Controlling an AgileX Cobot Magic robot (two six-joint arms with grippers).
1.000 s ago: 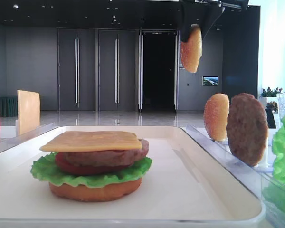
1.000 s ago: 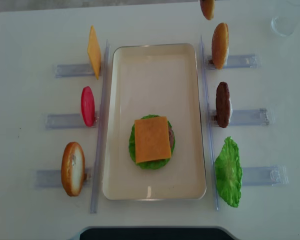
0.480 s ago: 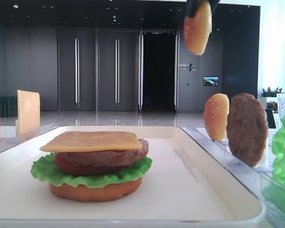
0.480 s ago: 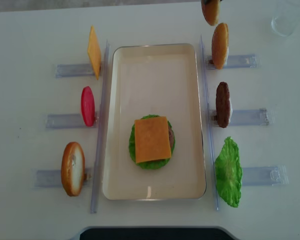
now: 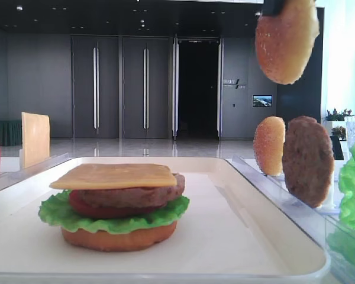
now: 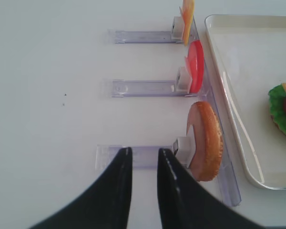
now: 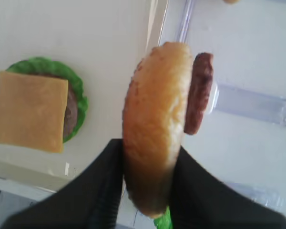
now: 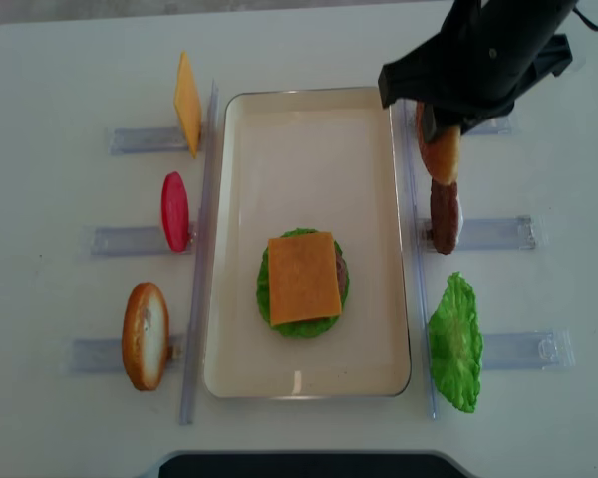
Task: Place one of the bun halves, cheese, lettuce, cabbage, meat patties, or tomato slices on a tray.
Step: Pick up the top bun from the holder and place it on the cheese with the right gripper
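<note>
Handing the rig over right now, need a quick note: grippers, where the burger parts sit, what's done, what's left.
Right gripper: shut on the domed golden-brown bun top, held on edge in the air by the right rim of the cream-white rectangular tray.
Left gripper: open, holding nothing, by the left racks.
On the tray: a stack of flat orange-brown bottom bun, ruffled green lettuce, dark red tomato slice, brown meat patty, yellow-orange cheese square on top.
Spare pieces stand in the clear plastic racks on both sides.
Left: set the bun top on the stack, release.
</note>
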